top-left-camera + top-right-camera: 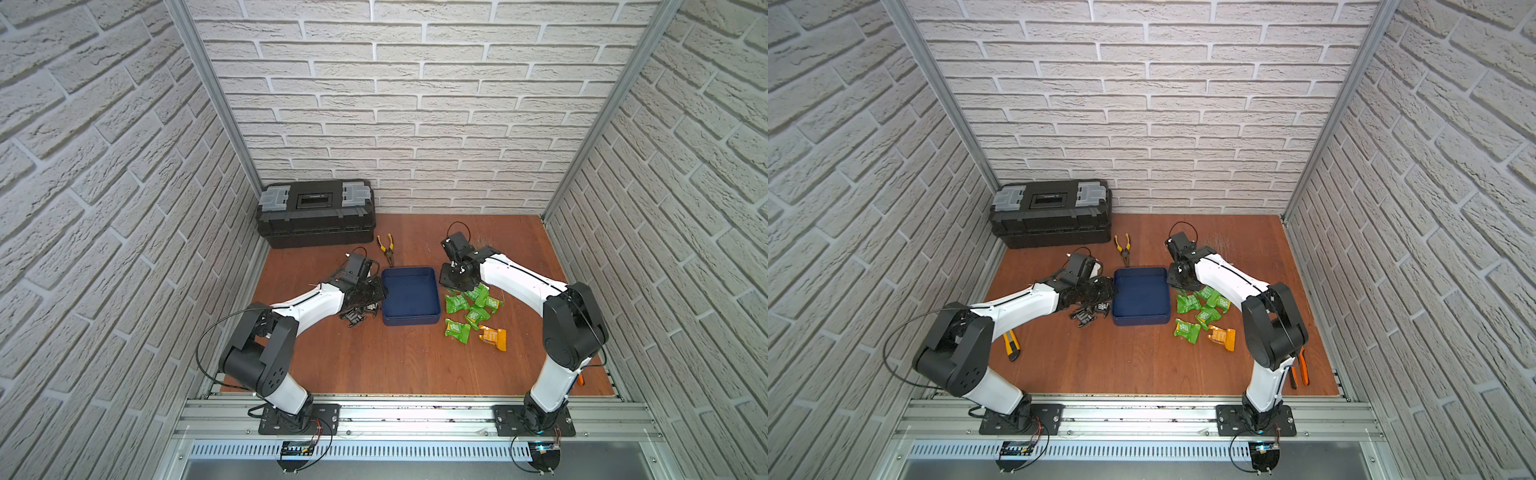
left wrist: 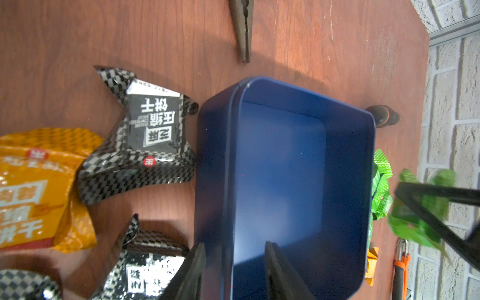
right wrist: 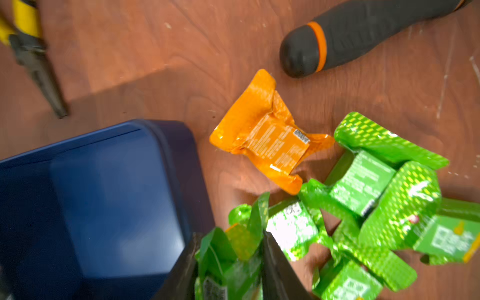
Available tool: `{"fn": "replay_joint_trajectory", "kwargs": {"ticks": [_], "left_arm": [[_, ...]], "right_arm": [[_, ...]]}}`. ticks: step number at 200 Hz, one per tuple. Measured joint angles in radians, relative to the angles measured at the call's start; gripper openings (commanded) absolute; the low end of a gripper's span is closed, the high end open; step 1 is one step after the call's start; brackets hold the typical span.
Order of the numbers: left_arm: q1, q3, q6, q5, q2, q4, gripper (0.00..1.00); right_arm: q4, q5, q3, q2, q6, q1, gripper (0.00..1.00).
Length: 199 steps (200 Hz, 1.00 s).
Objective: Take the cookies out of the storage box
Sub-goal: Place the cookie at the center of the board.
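The storage box (image 1: 410, 296) is a shallow navy tray in the middle of the floor, and its inside shows only bare blue. Green cookies (image 1: 473, 309) and two orange packets (image 1: 493, 337) lie in a pile to its right. Black checkered cookies (image 1: 357, 318) lie to its left, with another orange packet (image 2: 39, 187) beside them. My left gripper (image 2: 233, 270) is open and straddles the box's left wall, one finger outside and one inside. My right gripper (image 3: 231, 249) hangs over the pile's far edge by the box's right side, shut on a green cookie packet (image 3: 228, 259).
A black toolbox (image 1: 316, 212) stands at the back left. Yellow-handled pliers (image 1: 387, 247) lie just behind the box. A black screwdriver handle with an orange ring (image 3: 350, 33) lies behind the pile. Orange-handled pliers (image 1: 1300, 368) and a yellow knife (image 1: 1011, 345) lie near the arms' bases.
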Motion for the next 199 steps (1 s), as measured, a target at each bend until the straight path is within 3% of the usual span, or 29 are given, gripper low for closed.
{"fn": "replay_joint_trajectory", "kwargs": {"ticks": [25,54,121,199], "left_arm": [[0.0,0.0,-0.001,0.0,0.0,0.002,0.45],[0.0,0.0,-0.001,0.0,0.0,0.006,0.46],[-0.005,0.021,0.01,-0.015,0.003,-0.033,0.45],[-0.034,0.087,0.053,-0.071,0.042,-0.104,0.43]], "right_arm": [[0.03,-0.019,0.0,0.055,-0.01,-0.006,0.17],[0.037,-0.025,0.0,0.09,-0.024,-0.009,0.29],[0.062,-0.032,-0.053,0.012,-0.048,-0.011,0.57],[0.081,-0.04,-0.126,-0.135,-0.048,-0.011,0.6]]}}
